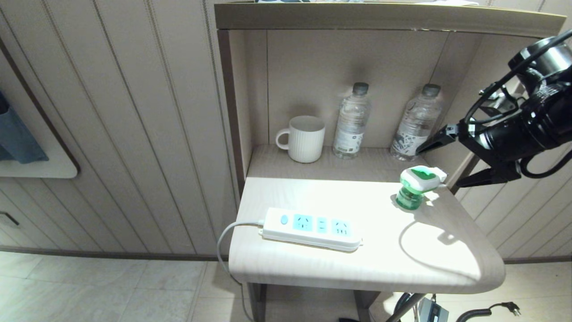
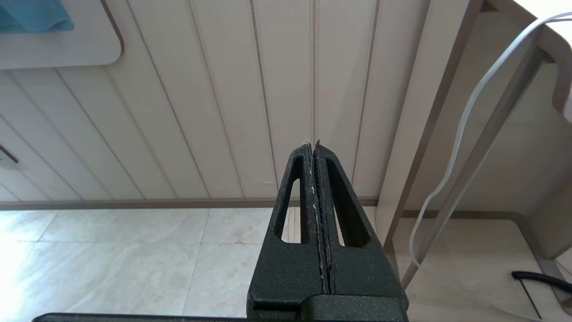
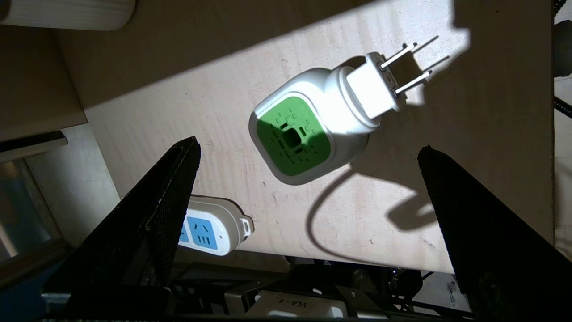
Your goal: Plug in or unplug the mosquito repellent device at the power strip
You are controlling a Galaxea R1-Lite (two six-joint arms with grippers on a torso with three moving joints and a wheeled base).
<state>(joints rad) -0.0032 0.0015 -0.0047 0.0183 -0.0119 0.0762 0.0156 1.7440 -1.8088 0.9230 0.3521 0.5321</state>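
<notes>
Right gripper (image 1: 440,158), black with two long tapered fingers, hangs spread wide and empty at the right edge of the pale wooden side table (image 1: 313,264); its fingertips straddle open air just beside and above the mosquito repellent device (image 1: 414,188), a small translucent green bottle under a white-and-green rounded plug head; seen from the head camera the device sits at roughly seven o'clock from the fingertips, close but apart. The device stands upright on its bottle, unplugged; its two metal prongs (image 3: 409,65) lie level, pointing off toward the table's right edge, away from the long white power strip with light-blue socket faces (image 1: 311,229), which lies well apart at about eight o'clock from the device, long axis across the table front. Judged from this, the right arm is far nearer and the grasp should come down over the head; left gripper (image 2: 315,152), clenched on nothing, is parked low beside the table facing the panelled wall.
</notes>
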